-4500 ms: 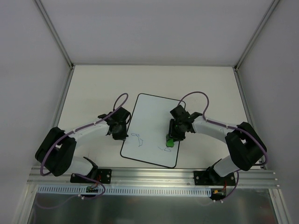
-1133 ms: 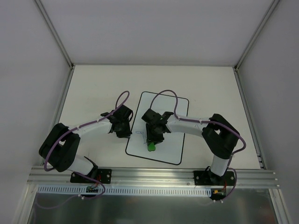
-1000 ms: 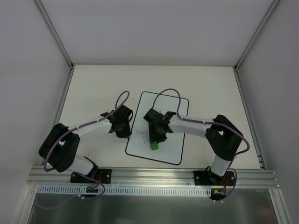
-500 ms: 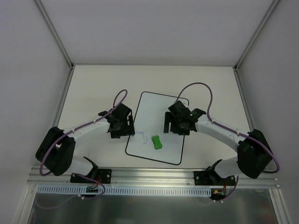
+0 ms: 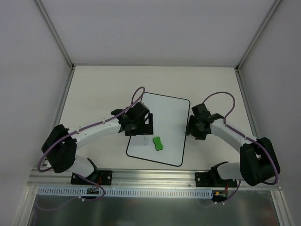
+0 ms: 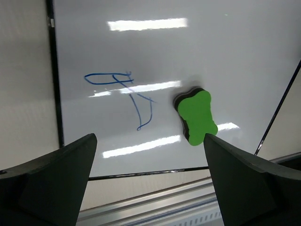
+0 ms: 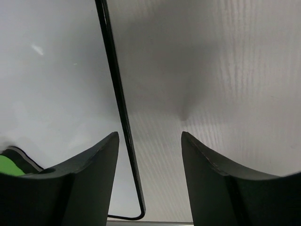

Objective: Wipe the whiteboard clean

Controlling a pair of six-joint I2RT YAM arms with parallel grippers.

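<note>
My left tool (image 6: 148, 141) hangs released over the whiteboard (image 5: 165, 112), which lies mid-desk (image 5: 94, 89) bearing a blue doodle (image 6: 126, 93) and green eraser (image 6: 196, 117), my right tool (image 7: 149, 137) spread empty above its right edge.

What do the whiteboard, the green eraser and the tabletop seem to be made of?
The whiteboard: smooth glossy coated panel, mirroring light strips, with a thin black rim. The eraser: matte green top, probably foam or plastic, over a darker layer, perhaps felt. The tabletop: matte off-white, faint grain lines, possibly laminate.
</note>
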